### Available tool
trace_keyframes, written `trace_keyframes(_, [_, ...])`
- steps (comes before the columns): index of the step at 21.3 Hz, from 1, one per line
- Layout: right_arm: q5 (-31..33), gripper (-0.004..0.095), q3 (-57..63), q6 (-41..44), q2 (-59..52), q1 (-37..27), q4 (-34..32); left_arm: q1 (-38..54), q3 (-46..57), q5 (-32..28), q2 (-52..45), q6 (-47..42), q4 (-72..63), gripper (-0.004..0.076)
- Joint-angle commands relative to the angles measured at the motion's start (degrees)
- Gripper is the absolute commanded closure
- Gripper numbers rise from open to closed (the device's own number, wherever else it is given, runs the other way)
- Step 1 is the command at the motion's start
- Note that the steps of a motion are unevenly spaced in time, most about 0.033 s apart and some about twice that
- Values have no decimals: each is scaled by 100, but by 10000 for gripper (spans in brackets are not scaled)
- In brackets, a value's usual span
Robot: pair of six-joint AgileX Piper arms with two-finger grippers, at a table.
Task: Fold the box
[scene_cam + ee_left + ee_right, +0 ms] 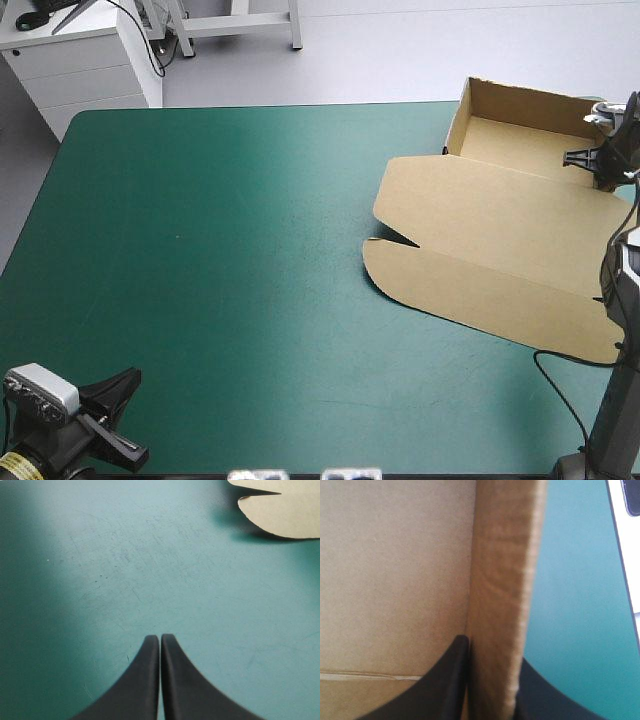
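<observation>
Right gripper (490, 652) pinches wall of box (480, 220); left gripper (160, 636) closed, empty, well apart.

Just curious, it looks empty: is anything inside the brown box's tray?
Bare board in the box, plus one finger of the right end effector, shut on a side wall. The corner under that end effector is hidden.

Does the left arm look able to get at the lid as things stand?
Probably yes: only bare cover lies between the shut left gripper and the lid, with nothing blocking the way, though the lid lies far off.
</observation>
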Motion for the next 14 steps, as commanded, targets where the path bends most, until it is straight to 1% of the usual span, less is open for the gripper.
trace_keyframes(1, [72,433,-77,-121,-336,-240,190,-29,-137,-423,96,-4,43,731])
trace_keyframes(2, [72,304,-77,-57,-399,-290,261,-29,-137,-423,96,-4,43,731])
trace_keyframes(3, [83,155,-77,117,-551,-305,274,-29,-137,-423,96,-4,43,731])
trace_keyframes(4, [83,76,-77,75,-767,-310,373,-29,-137,-423,96,-4,43,731])
trace_keyframes(5, [83,28,-77,-85,-1074,-310,589,-29,-137,-423,96,-4,43,731])
trace_keyframes(8, [71,40,-77,-272,-1737,-310,1179,-29,-137,-423,96,-4,43,731])
trace_keyframes(9, [71,77,-77,-272,-2047,-310,1548,-29,-137,-423,96,-4,43,731])
trace_keyframes(10, [71,136,-77,-349,-2273,-310,1916,-29,-137,-423,96,-4,43,731])
trace_keyframes(12, [71,413,-12,-666,-2839,-238,2834,-29,-137,-423,96,-4,43,731])
trace_keyframes(13, [71,628,140,-852,-3186,-120,3074,-29,-137,-423,96,-4,43,731])
trace_keyframes(14, [71,768,256,-922,-3366,-50,3061,-29,-137,-423,96,-4,43,731])
